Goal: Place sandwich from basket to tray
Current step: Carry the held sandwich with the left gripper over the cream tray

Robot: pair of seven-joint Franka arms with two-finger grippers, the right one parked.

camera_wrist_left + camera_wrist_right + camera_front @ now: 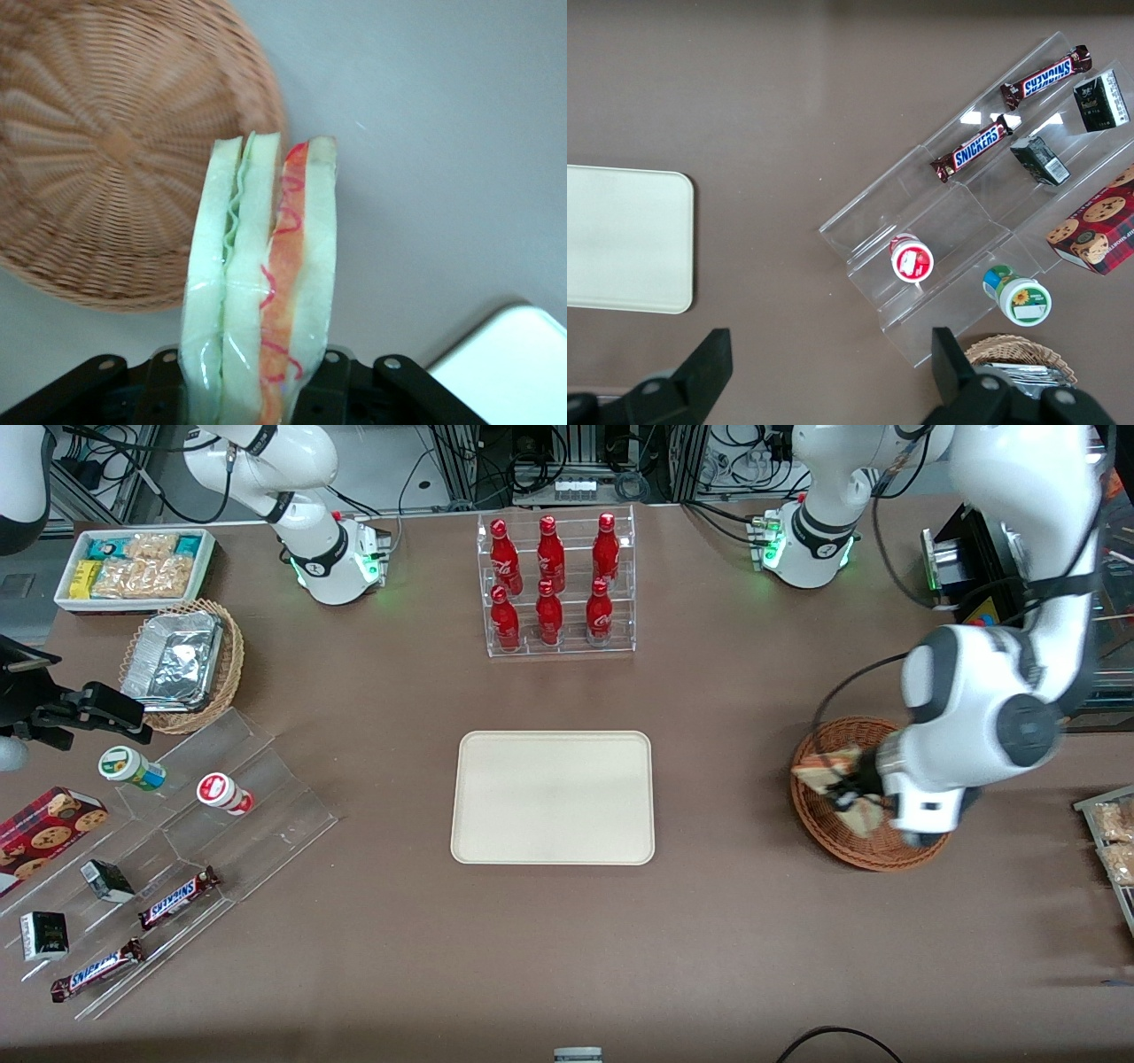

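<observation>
My left gripper (849, 788) is shut on the sandwich (828, 766), a pale bread wedge with orange-red and light green filling, and holds it over the round reddish-brown wicker basket (855, 856). In the left wrist view the sandwich (261, 266) stands on edge between the black jaws of the gripper (257, 390). The basket (106, 150) below it shows nothing inside in the part I see. The cream-beige tray (552, 797) lies flat at the table's middle, well apart from the basket toward the parked arm's end. A corner of the tray (514, 363) shows in the wrist view.
A clear rack of red bottles (554, 584) stands farther from the front camera than the tray. A clear stepped stand (177, 850) with snacks, a tan wicker basket of foil containers (182, 664) and a white snack bin (133, 567) lie toward the parked arm's end.
</observation>
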